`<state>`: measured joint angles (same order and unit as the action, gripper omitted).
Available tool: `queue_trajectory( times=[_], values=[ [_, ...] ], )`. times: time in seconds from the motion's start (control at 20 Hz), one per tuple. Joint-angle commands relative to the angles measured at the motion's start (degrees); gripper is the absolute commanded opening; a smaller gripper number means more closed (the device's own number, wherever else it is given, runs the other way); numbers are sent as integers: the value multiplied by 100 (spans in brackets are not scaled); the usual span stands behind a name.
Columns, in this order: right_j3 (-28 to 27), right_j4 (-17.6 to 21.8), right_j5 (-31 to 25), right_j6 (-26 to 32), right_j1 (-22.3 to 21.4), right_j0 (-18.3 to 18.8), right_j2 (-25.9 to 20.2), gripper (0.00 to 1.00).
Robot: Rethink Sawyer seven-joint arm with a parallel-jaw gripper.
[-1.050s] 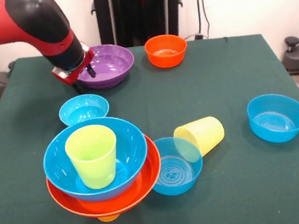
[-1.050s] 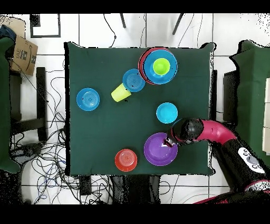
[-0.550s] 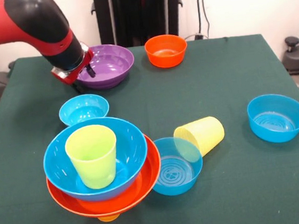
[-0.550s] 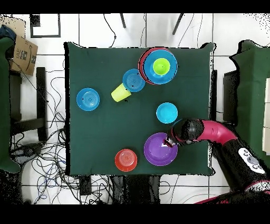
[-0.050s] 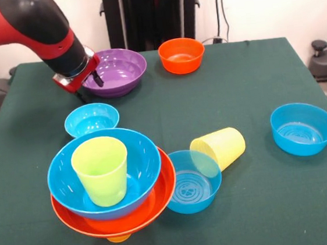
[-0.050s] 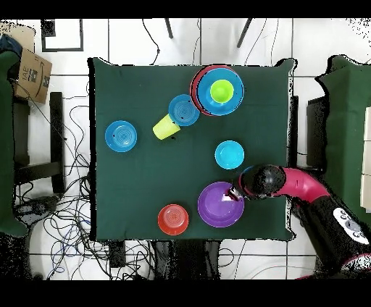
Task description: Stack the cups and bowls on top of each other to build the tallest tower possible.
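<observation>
Front view: the claw [image 5: 89, 86] straddles the near-left rim of the purple bowl [image 5: 117, 70], one fingertip inside and one outside, but it is open, not pinching that rim. The tower [image 5: 112, 180] stands at the counter's [image 5: 236, 91] near-left, a lime green cup [image 5: 101, 170] upright in its top blue bowl.

Front camera looks obliquely across the table [image 5: 246, 78]; overhead looks straight down.

Lab: loose floor cables [image 6: 69, 239], pedestal robot.
</observation>
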<state>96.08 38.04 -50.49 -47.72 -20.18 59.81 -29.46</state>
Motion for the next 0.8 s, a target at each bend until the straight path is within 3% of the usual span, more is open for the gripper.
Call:
queue_trajectory(
  times=[0.05, 0.1, 0.45, 0.8],
  values=[
    [180, -79, 563, 55, 383, -66, -388, 100],
    [66, -1, 240, -110, 281, -309, -143, 0],
    [101, -108, 301, 23, 326, -220, -283, 0],
    [-116, -11, -460, 231, 317, -524, 24, 0]
  ],
)
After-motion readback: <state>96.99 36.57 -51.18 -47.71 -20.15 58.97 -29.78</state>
